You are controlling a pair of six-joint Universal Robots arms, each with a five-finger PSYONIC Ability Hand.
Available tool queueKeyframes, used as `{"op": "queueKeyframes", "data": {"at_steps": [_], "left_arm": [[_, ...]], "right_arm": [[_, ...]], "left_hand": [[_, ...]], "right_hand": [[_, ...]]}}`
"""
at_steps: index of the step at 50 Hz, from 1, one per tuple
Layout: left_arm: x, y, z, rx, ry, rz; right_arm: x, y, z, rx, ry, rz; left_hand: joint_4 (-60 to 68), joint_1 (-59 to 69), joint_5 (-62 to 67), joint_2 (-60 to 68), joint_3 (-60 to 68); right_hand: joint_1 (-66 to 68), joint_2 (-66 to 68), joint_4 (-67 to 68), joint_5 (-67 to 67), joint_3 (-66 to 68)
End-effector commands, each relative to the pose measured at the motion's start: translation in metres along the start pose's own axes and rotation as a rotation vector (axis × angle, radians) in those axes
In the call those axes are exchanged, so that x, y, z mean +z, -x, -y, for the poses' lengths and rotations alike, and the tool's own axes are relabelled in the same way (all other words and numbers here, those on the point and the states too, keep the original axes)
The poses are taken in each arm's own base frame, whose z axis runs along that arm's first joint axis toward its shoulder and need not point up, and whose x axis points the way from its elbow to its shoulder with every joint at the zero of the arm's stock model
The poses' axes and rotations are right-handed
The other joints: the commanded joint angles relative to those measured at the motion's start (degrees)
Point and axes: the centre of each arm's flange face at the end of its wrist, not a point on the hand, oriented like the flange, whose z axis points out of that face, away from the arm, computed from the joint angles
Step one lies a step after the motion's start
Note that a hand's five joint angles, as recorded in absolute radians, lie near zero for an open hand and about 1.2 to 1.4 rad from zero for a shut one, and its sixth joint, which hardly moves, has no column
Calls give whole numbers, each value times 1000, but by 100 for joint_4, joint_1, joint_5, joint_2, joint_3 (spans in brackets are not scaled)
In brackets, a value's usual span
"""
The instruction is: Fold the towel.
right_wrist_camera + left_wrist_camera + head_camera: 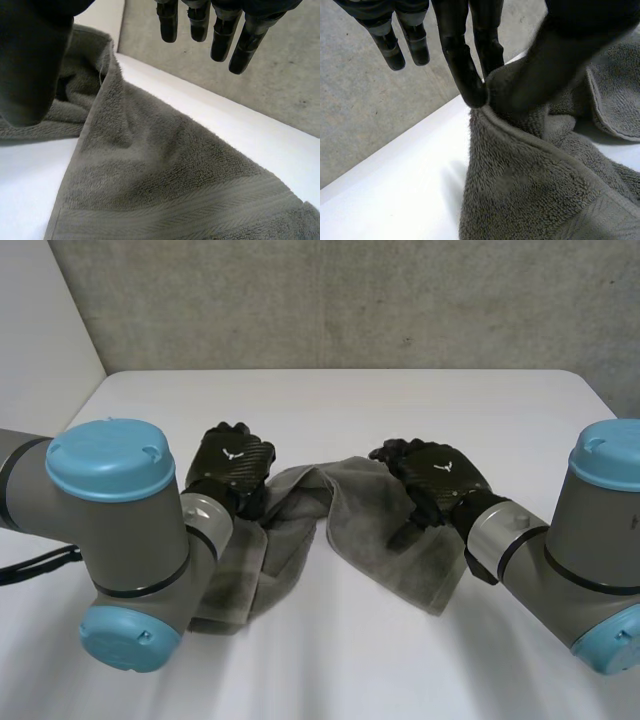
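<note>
A grey towel [350,515] lies crumpled in a band across the middle of the white table [340,410]. My left hand [232,462] is at its left end. In the left wrist view two fingers [465,75] and the thumb pinch a raised fold of the towel's hemmed edge [530,175], while the other fingers stand straight and apart from it. My right hand [440,472] hovers over the towel's right part. In the right wrist view its fingers [220,35] are straight and hold nothing, with flat towel [150,175] under the palm.
The table's far edge [250,135] meets a concrete wall [330,300]. My left arm's big joint [120,540] covers the towel's near left part. My right arm's joint [590,540] stands at the near right. Bare table [395,185] lies beside the towel.
</note>
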Motion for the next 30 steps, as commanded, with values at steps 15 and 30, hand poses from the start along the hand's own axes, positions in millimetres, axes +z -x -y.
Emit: {"op": "queueKeyframes", "data": {"at_steps": [15, 30], "left_arm": [[-43, 5, 0, 1, 42, -7], [-49, 7, -7, 2, 65, 3]], "right_arm": [[-31, 5, -42, -88, 173, -2], [-34, 6, -60, -144, 202, 4]], "left_hand": [[-269, -4384, -4476, -4385, -227], [-269, -4418, -4509, -4418, -227]], "right_hand": [[360, 358, -267, 111, 30], [1468, 1466, -267, 1219, 30]]}}
